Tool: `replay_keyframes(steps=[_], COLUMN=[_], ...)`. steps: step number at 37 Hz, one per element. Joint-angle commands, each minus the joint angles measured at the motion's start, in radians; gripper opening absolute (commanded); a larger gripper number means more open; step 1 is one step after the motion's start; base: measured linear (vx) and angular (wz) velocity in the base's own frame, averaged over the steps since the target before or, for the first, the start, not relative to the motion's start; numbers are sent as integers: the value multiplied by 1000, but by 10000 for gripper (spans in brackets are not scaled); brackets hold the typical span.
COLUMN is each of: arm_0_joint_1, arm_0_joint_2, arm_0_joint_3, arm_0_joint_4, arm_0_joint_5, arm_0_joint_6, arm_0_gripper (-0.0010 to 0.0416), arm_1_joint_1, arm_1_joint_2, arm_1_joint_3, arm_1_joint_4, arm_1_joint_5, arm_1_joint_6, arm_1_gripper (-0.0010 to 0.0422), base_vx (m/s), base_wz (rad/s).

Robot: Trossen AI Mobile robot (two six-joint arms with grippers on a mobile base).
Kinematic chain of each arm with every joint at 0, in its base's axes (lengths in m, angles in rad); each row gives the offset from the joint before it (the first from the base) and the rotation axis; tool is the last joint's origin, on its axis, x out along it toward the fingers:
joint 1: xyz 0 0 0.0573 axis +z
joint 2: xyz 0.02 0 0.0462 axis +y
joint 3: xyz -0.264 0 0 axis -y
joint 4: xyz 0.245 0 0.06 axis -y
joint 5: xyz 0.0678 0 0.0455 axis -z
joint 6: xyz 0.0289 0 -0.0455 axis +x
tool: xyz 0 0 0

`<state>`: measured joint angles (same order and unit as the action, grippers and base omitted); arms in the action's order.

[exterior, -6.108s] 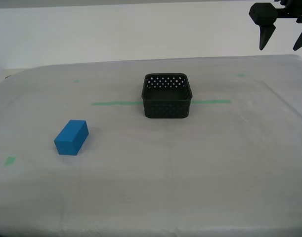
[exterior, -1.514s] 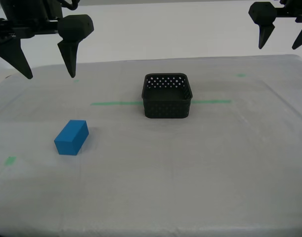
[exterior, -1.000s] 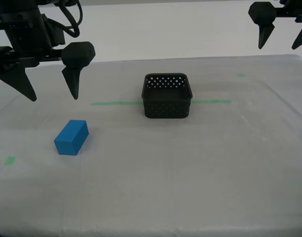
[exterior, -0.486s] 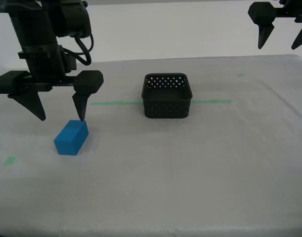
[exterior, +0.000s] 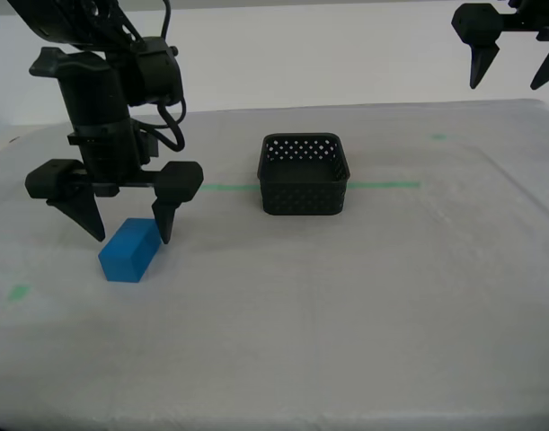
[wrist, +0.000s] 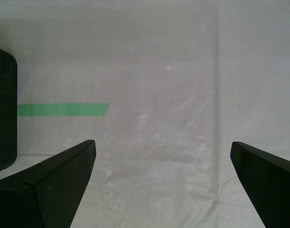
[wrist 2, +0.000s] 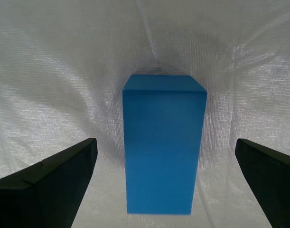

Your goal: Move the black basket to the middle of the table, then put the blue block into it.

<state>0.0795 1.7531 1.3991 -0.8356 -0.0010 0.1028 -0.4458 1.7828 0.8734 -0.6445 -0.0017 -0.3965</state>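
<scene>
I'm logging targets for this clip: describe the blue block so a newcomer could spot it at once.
On the pale cloth-covered table, look toward the exterior view's left, well away from the black basket on the green tape line. There the blue block lies between my second gripper's open jaws. It is the only bright-blue solid brick.

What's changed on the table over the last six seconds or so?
My second tool came into view and dropped to straddle the blue block, open, not yet gripping. The block, the black basket and my first tool stayed put.
</scene>
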Motion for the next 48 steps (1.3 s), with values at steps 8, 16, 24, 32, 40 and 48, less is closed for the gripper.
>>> replay_keyframes(steps=[8,16,24,32,40,48], arm_0_joint_1=[1,1,1,1,1,1], arm_0_joint_2=[0,0,0,0,0,0], arm_0_joint_3=[0,0,0,0,0,0], arm_0_joint_4=[7,9,14,18,20,21], arm_0_joint_5=[-1,-1,-1,-1,-1,-1], arm_0_joint_6=[0,1,1,0,1,1], arm_0_gripper=[399,398,398,398,399,399], arm_1_joint_1=[2,3,9,13,14,16], arm_1_joint_2=[31,31,31,31,31,31], arm_1_joint_3=[-12,-44,-70,-76,-76,-77], arm_1_joint_4=[55,124,151,153,159,159], arm_1_joint_5=[2,2,2,1,2,1], arm_1_joint_6=[23,24,23,23,23,24], arm_1_gripper=[401,401,400,400,400,372], base_vx=[0,0,0,0,0,0], base_wz=[0,0,0,0,0,0])
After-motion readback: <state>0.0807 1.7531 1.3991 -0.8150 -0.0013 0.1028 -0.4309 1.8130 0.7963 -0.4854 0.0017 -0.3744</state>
